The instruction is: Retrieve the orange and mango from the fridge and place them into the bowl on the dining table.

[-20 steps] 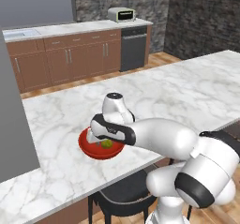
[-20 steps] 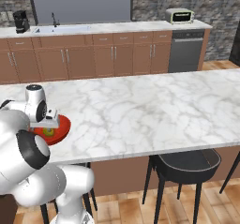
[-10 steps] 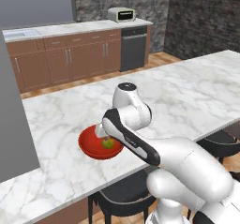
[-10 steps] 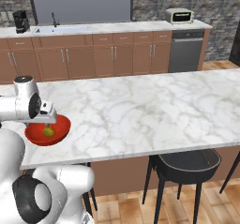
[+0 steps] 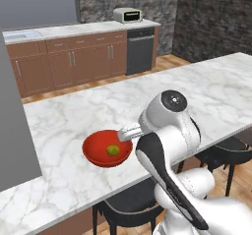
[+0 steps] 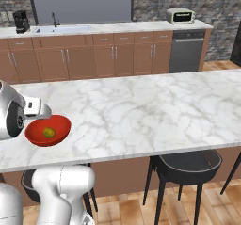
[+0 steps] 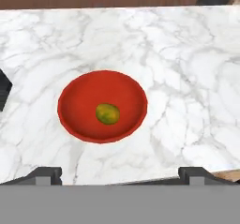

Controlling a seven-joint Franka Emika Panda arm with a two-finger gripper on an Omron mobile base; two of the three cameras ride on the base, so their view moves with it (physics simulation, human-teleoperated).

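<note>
Marble table (image 7: 187,68) near its front edge carries the red bowl (image 7: 75,124) with the mango (image 7: 107,113) resting at its centre, while the gripper (image 7: 119,174) hangs raised and drawn back from it, fingers (image 7: 47,174) spread wide and empty.

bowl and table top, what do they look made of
Bowl: glossy red, smooth, evenly coloured, so glazed ceramic or plastic; the render leaves it open. Table top: polished white marble by its grey veining, possibly a marble-look surface.
</note>
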